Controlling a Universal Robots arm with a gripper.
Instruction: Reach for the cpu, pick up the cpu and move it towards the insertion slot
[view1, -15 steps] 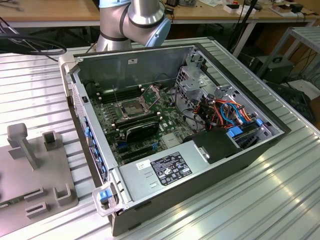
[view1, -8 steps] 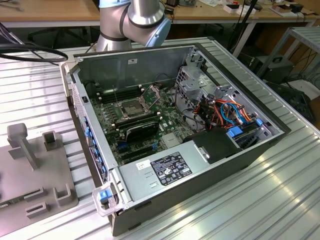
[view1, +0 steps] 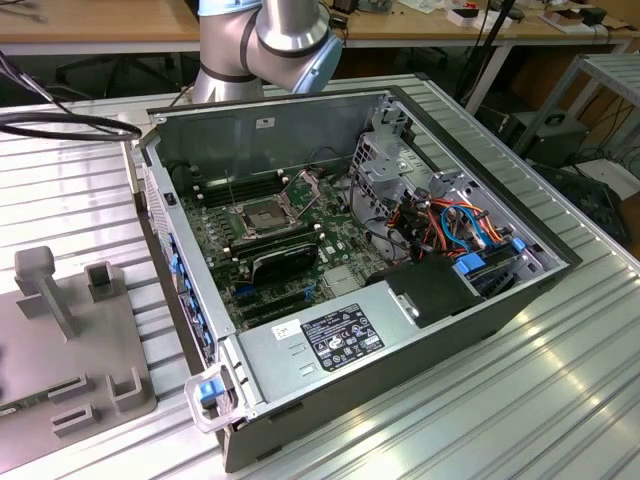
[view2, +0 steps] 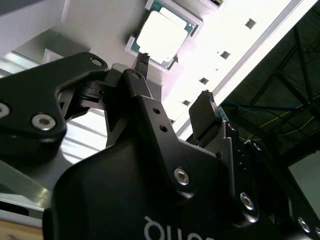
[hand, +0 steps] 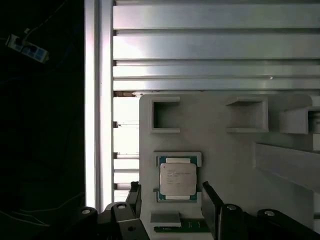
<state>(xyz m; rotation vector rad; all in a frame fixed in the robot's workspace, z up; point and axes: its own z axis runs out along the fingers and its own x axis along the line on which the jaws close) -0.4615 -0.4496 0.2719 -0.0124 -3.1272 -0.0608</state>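
In the exterior view a grey plate (view1: 60, 340), matte and moulded with raised posts and brackets, lies on the ribbed metal table (view1: 520, 400). To the exterior view's right of the plate is the open computer case (view1: 240, 140). Inside it is the socket (view1: 262, 215), a square silver frame round a dark centre. My arm (view1: 270, 40), smooth grey with a pale blue cap, is bent at its joint beyond the case's far wall.

In the second wrist view my gripper (view2: 174, 85) is matte black, built of angular bolted links. Its fingers (view2: 205, 112) are spread wide with nothing between them. Past them the chip (view2: 162, 36), flat, square and pale, sits in a recess of the plate.

In the first wrist view the chip (hand: 177, 181) lies in a grey pocket near the plate's (hand: 225, 150) edge, its dull metal top facing up. My gripper (hand: 170, 192) points squarely at it, empty, with one finger on each side of the pocket. The fingers do not touch the plate.
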